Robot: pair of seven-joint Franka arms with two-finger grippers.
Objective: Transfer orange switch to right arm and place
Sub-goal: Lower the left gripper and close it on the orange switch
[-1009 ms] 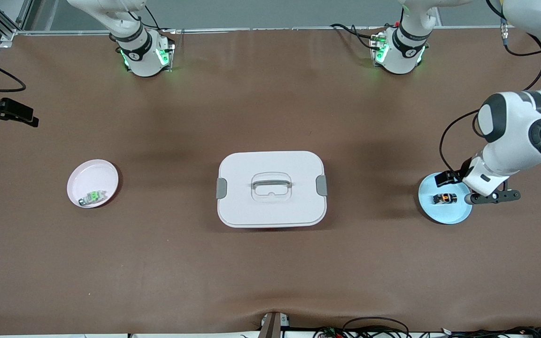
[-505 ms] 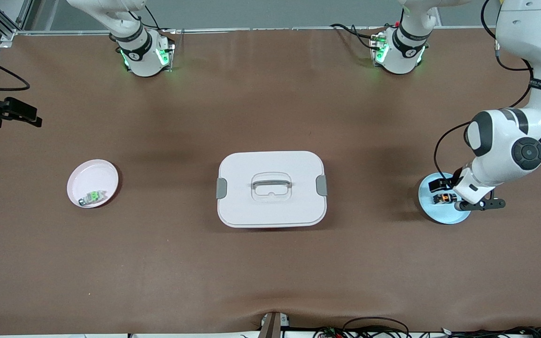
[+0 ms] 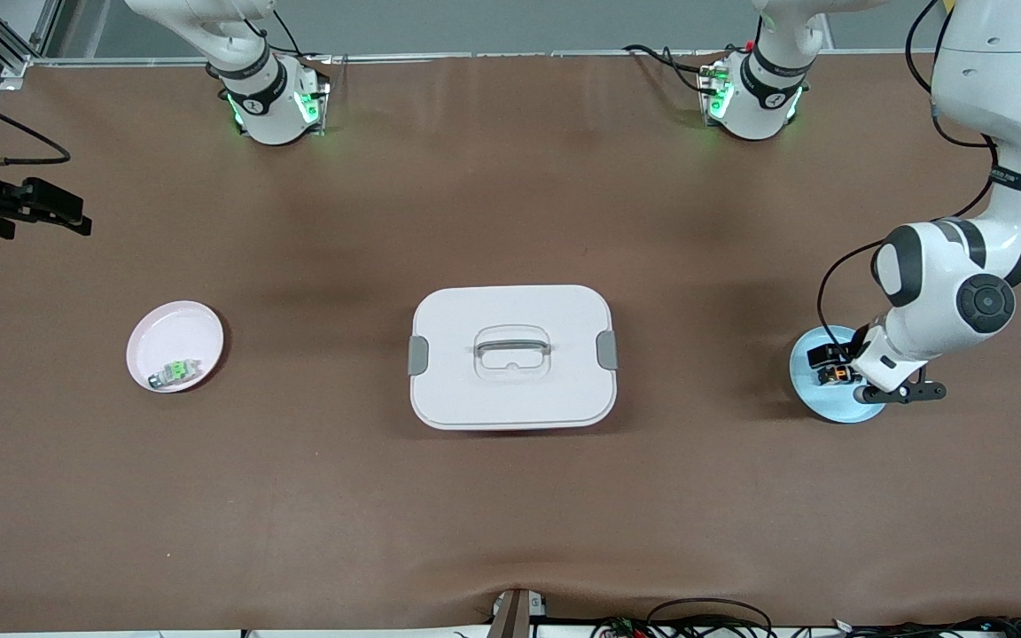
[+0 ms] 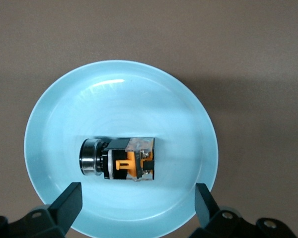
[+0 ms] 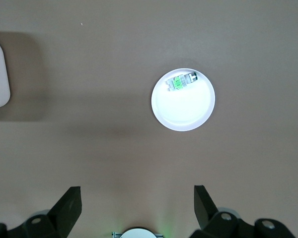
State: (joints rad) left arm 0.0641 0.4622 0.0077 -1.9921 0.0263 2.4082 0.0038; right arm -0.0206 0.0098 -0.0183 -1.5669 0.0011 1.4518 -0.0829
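The orange switch (image 4: 120, 161), a small blocky black part with an orange band and a round ribbed metal collar at one end, lies on its side near the middle of a glossy, shallow, round pale-blue plate (image 4: 54, 129) at the left arm's end of the table. The left gripper (image 4: 137, 206) hangs directly above the plate, its two black wedge-shaped fingers (image 4: 68, 201) spread wide on either side of the switch and gripping nothing. A white rectangular box lid (image 3: 510, 306) with rounded corners, grey side clips and a recessed handle sits at the center of the matte brown table covering (image 3: 510, 514). Toward the right arm's end rests a round pale-pink plate (image 3: 169, 332) carrying a tiny green-and-silver part (image 3: 175, 372) near its rim. The right arm (image 3: 236, 53) waits, its gripper (image 5: 137, 206) poised high over bare table near that pink plate, fingers parted and empty.
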